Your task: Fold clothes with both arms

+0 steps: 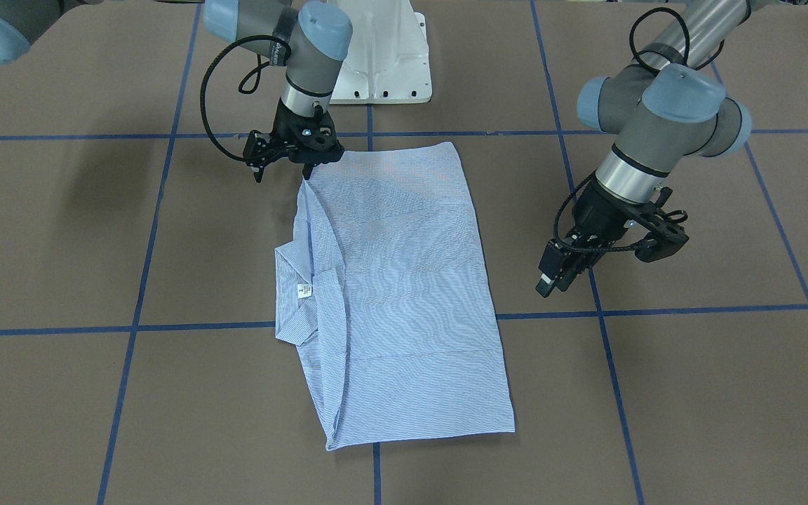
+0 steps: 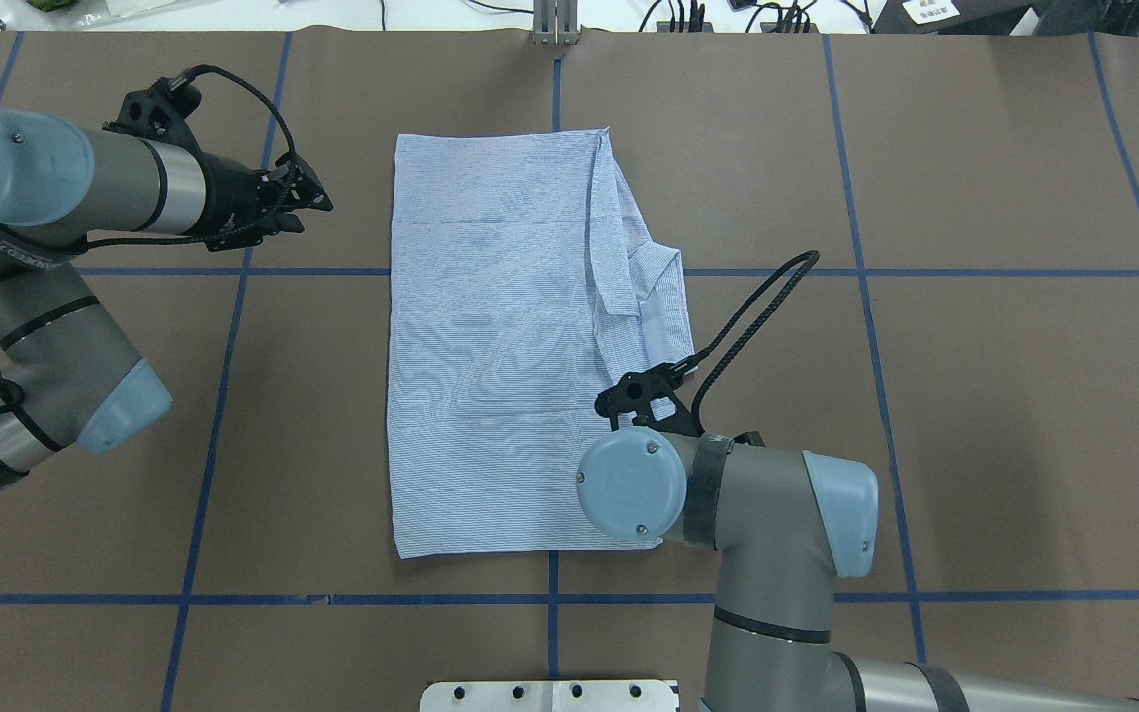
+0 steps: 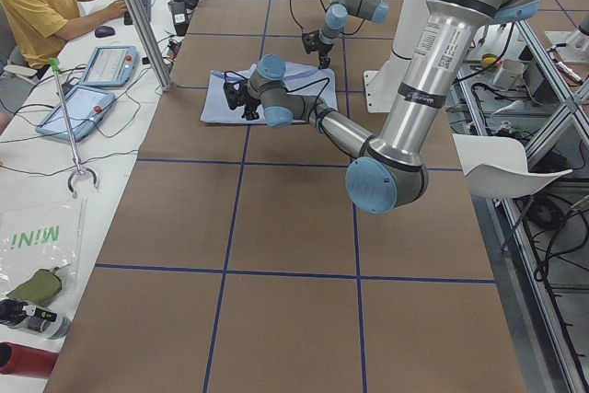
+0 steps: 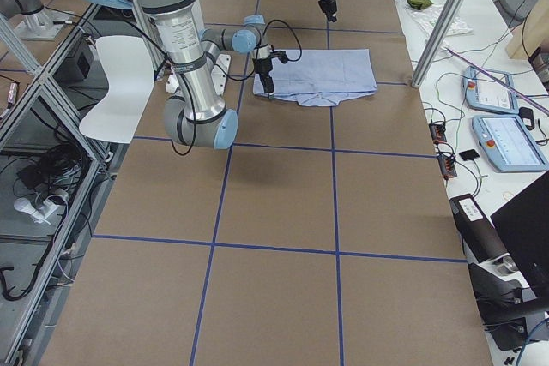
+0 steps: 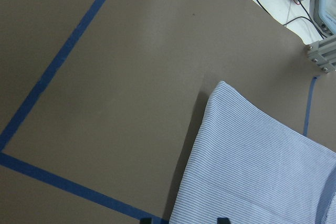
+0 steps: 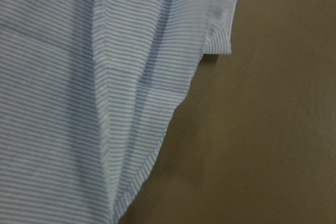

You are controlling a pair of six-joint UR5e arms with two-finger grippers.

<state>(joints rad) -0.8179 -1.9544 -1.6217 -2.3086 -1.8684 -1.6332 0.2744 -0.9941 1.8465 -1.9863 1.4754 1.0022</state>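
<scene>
The light blue striped shirt [image 1: 404, 280] [image 2: 490, 346] lies flat, folded into a rectangle in the middle of the table. Its collar [image 1: 292, 294] [image 2: 663, 297] and white label [image 1: 304, 291] stick out on my right side. My right gripper [image 1: 308, 172] [image 4: 266, 85] is down at the shirt's near right corner and touches the cloth. Its jaws are open. The right wrist view shows only the shirt's hem edge [image 6: 215, 40] from very close. My left gripper [image 1: 551, 277] [image 2: 317, 208] [image 5: 186, 219] hangs open and empty, left of the shirt.
The white pedestal base [image 1: 383, 56] [image 2: 550, 697] stands at the robot's edge of the table. Blue tape lines [image 1: 130, 330] cross the brown tabletop. A metal post [image 2: 555, 20] rises at the far edge. A person [image 3: 37, 6] sits at a side desk with tablets.
</scene>
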